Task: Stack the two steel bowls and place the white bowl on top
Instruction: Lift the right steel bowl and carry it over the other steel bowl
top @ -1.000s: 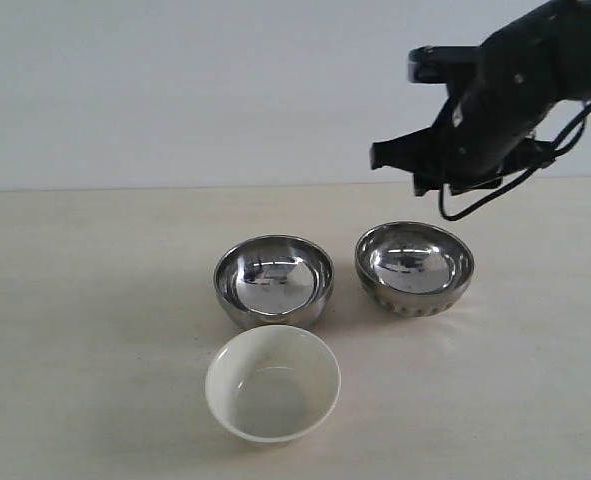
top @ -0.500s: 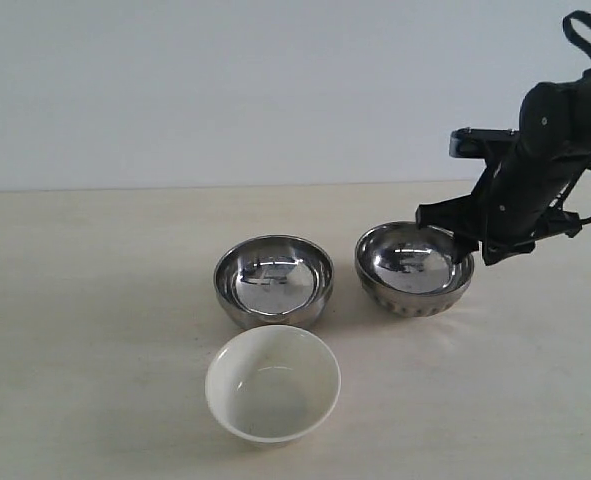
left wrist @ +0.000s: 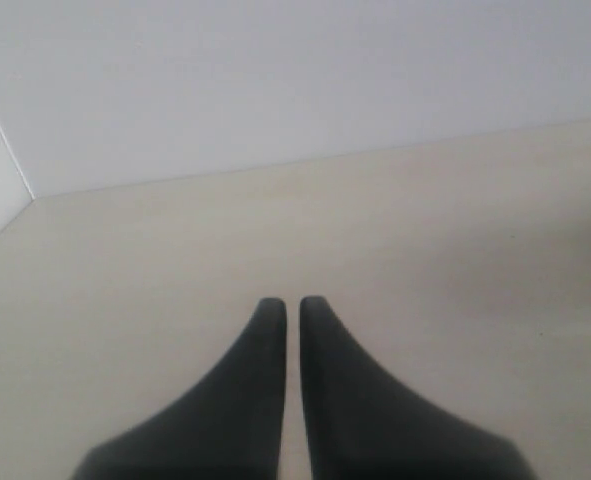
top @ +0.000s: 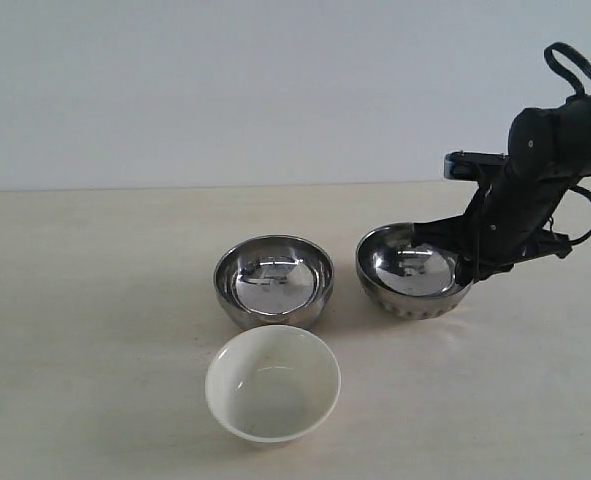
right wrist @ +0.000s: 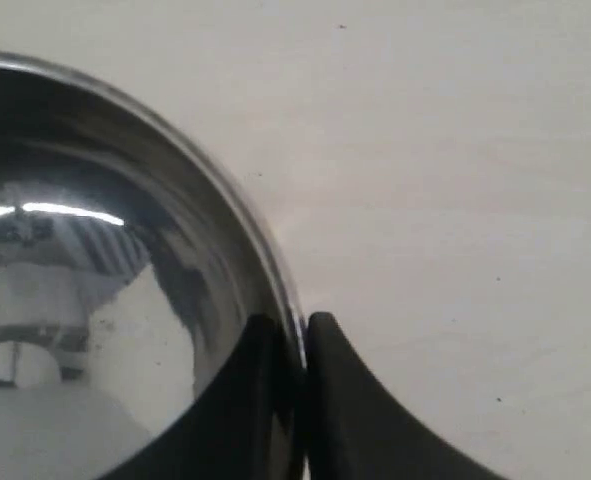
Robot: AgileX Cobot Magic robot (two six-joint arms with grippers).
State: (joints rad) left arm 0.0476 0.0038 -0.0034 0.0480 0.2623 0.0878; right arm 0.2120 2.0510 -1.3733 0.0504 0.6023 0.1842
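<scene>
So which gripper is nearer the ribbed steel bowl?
Right. The right gripper grips the rim of the ribbed steel bowl; the left gripper is outside the exterior view.

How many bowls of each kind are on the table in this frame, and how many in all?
Steel bowls: 2 (smooth steel bowl, ribbed steel bowl)
White bowls: 1 (white bowl)
Total: 3 bowls

On the table (top: 95,300), smooth steel bowl (top: 273,280) left, ribbed steel bowl (top: 413,270) just right of it, white bowl (top: 273,383) in front of the smooth one
</scene>
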